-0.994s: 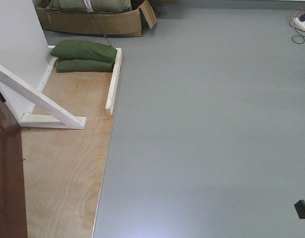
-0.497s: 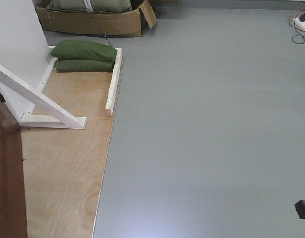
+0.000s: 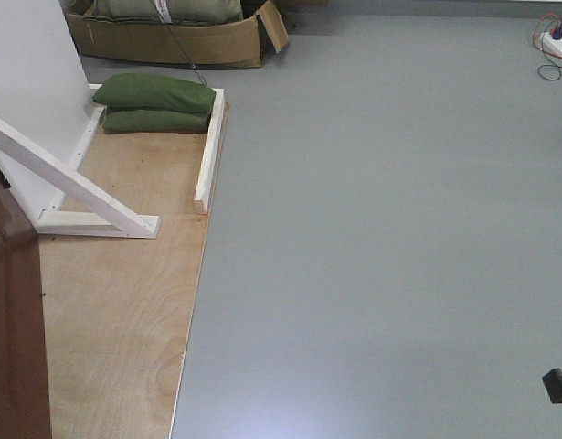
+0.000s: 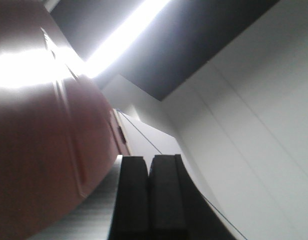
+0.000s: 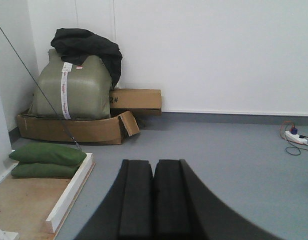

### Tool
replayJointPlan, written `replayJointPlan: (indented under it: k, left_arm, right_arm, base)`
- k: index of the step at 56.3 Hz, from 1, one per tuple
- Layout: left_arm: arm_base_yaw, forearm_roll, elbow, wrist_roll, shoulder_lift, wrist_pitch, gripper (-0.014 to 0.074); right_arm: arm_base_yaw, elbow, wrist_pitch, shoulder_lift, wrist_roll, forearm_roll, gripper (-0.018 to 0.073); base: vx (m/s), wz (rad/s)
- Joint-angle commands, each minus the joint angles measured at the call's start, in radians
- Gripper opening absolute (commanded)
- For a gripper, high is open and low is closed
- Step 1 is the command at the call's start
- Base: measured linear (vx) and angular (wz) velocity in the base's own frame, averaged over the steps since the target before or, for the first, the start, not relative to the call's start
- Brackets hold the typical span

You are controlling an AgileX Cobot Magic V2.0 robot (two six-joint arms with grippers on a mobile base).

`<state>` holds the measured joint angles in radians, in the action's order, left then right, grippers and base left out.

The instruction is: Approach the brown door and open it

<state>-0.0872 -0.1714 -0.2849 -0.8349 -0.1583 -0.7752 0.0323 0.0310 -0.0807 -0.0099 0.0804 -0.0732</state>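
The tall glossy reddish-brown wooden door (image 4: 38, 165) rises close beside the left gripper (image 4: 150, 197), on its left, jaws pressed together on nothing; the right gripper (image 5: 154, 200), likewise closed, faces grey floor (image 5: 234, 165).

The brown door (image 3: 11, 320) is cut by the front view's left edge, only a strip showing; the left wrist view shows it blurred and washed by glare. The cardboard box (image 3: 162, 44) runs off the top. A small dark thing (image 3: 559, 385) at the right edge is unidentifiable.
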Motion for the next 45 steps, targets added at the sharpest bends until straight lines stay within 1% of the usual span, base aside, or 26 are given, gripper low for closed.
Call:
replayJointPlan:
  k: [1, 13, 19, 25, 37, 45]
  left_arm:
    - [0.002, -0.068, -0.034, -0.041, -0.018, -0.156, -0.0003]
    - [0.002, -0.264, -0.034, -0.043, -0.018, -0.426, -0.0003]
    - [0.002, -0.346, -0.034, -0.043, -0.018, -0.519, -0.0003]
    - [0.002, -0.42, -0.034, -0.043, -0.018, -0.553, -0.0003]
    - [0.002, -0.593, -0.034, -0.043, -0.017, -0.537, -0.0003]
    - [0.002, -0.677, -0.034, -0.043, -0.017, -0.542, -0.0003]
  right_arm:
    - [-0.005, 0.005, 0.081, -0.012, 0.005, 0.007, 0.0]
    - [-0.005, 0.005, 0.081, -0.012, 0.005, 0.007, 0.0]
    - [-0.005, 0.005, 0.081, -0.012, 0.005, 0.007, 0.0]
    - [-0.005, 0.005, 0.081, -0.012, 0.005, 0.007, 0.0]
    - [-0.005, 0.005, 0.081, -0.012, 0.005, 0.007, 0.0]
    - [-0.005, 0.005, 0.081, -0.012, 0.005, 0.007, 0.0]
  base:
    - [0.0, 0.0]
    - [0.0, 0.0]
    - [0.0, 0.0]
    - [0.0, 0.0]
    - [0.0, 0.0]
    - [0.0, 0.0]
